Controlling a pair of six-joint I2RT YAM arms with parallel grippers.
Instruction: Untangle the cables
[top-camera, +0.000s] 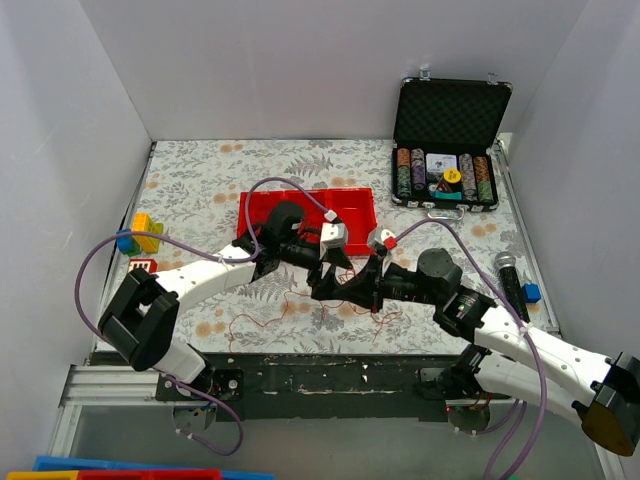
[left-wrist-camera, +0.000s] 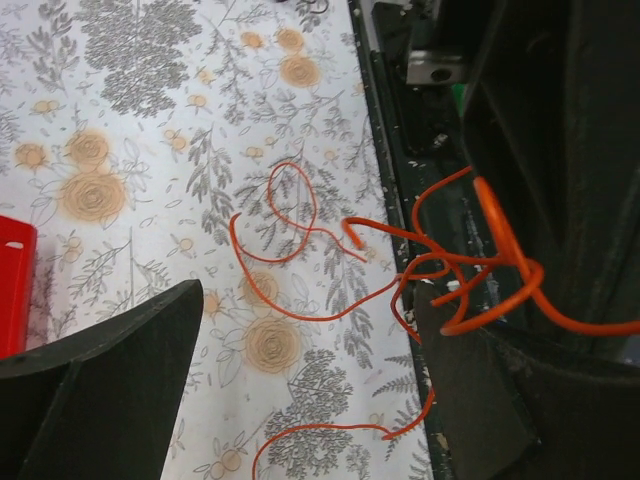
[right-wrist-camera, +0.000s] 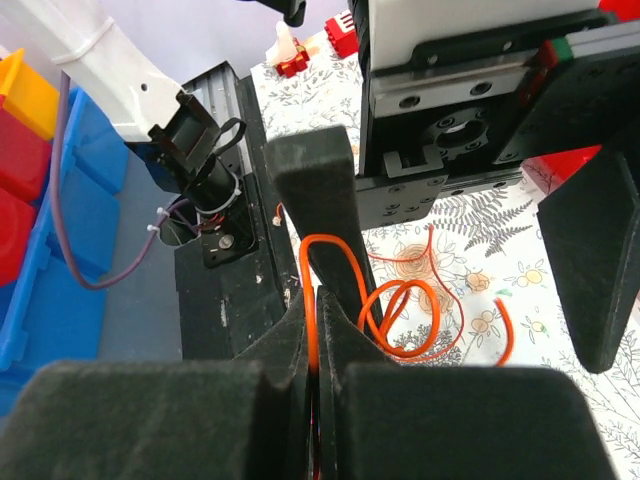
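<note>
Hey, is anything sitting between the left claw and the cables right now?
Nothing visible does. The left claw is open, and the orange loops of the cables lie right at one of its fingers. The right claw is shut on a strand close beside it.

The top external view looks steeply down from above and behind the arm bases over the whole floral-printed tabletop (top-camera: 200, 180), while each wrist view peers closely past its own black jaws, both sharing the thin orange cable loops (right-wrist-camera: 311, 310) near the tabletop's near edge.
</note>
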